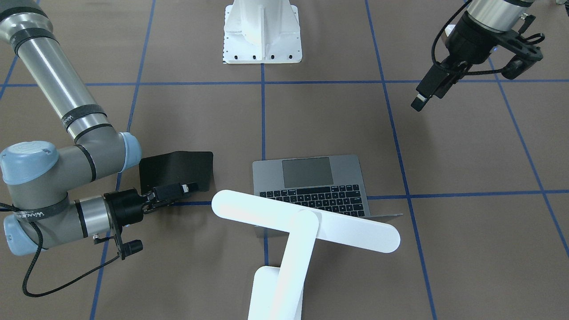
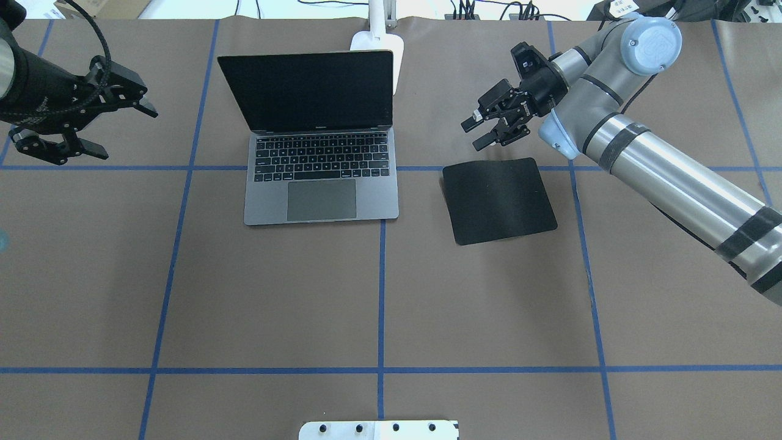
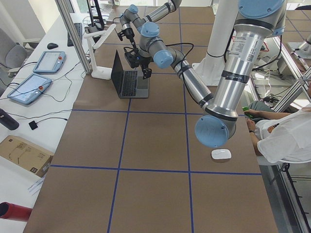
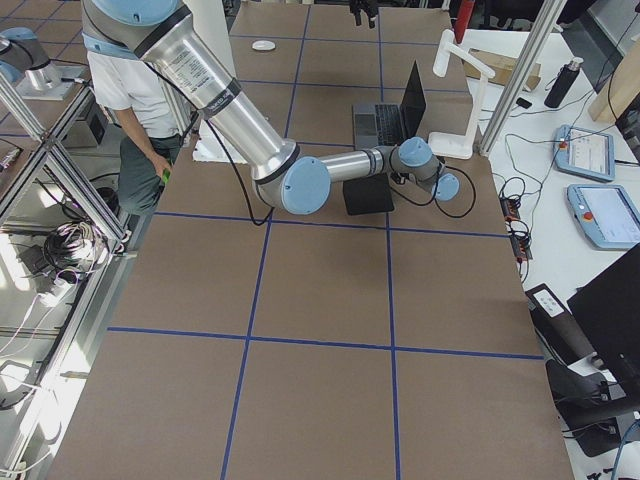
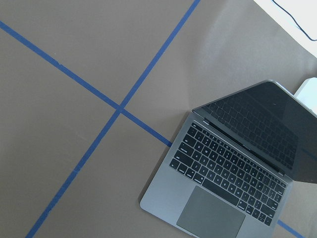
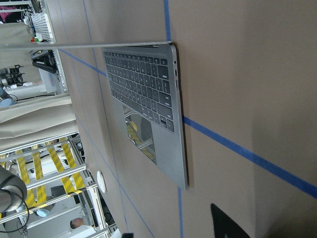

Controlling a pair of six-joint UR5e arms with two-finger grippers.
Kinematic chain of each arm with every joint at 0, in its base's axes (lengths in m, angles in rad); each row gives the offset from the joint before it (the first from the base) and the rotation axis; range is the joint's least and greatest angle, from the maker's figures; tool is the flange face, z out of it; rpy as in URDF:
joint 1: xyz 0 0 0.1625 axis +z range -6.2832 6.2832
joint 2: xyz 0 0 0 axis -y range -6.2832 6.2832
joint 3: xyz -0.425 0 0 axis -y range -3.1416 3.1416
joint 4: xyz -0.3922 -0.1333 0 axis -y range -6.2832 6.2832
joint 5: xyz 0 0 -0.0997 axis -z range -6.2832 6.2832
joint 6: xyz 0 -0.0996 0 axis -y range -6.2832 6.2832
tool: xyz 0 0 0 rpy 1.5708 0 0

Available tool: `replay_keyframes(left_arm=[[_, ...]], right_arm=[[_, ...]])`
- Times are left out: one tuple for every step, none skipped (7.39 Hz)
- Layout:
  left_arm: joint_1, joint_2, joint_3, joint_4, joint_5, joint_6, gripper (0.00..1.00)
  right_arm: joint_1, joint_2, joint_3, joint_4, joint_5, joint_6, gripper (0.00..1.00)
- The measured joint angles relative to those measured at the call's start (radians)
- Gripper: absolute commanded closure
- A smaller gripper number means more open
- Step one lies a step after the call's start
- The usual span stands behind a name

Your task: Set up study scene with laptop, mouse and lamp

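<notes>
The laptop (image 2: 317, 153) stands open at the table's far middle, with its dark screen upright; it also shows in the left wrist view (image 5: 223, 193) and the right wrist view (image 6: 143, 109). The white lamp (image 1: 306, 220) stands just behind it, and its bar head hangs over the laptop's lid. The white mouse (image 3: 221, 154) lies far off near the table's left end, by the robot's side. My right gripper (image 2: 482, 131) is open and empty, and hovers over the far edge of a black mat (image 2: 498, 200). My left gripper (image 2: 122, 129) is open and empty, left of the laptop.
The black mat lies right of the laptop. The white bolted pedestal (image 1: 262, 31) stands at the robot's edge. A seated operator (image 3: 286, 136) is near the mouse. Tablets and cables (image 3: 34, 77) lie beyond the far edge.
</notes>
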State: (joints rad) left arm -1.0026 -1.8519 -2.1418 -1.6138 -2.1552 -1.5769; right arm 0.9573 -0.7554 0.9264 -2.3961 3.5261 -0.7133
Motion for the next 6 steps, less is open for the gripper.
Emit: replay_keyframes(left_arm=[[0.0,-0.001,0.0,0.0,0.0,0.0,0.05],[-0.001,-0.001,0.0,0.0,0.0,0.0,0.05],[-0.001,0.001,0.0,0.0,0.0,0.0,0.05],[-0.001,0.004,-0.002,0.0,0.0,0.0,0.05],[-0.001,0.008,-0.004,0.0,0.0,0.001,0.05],[-0.001,0.01,-0.005,0.0,0.0,0.0,0.05]], right_arm=[[0.002,0.005,-0.008,-0.002,0.024,0.0,0.3],[0.009,0.007,-0.015,-0.003,0.036,0.0,0.28],[0.023,0.006,-0.019,-0.004,0.04,0.0,0.28],[0.043,0.0,-0.018,-0.005,0.035,0.0,0.28],[0.067,-0.019,-0.01,-0.007,0.009,0.006,0.3],[0.092,-0.051,0.014,-0.007,-0.042,0.043,0.31]])
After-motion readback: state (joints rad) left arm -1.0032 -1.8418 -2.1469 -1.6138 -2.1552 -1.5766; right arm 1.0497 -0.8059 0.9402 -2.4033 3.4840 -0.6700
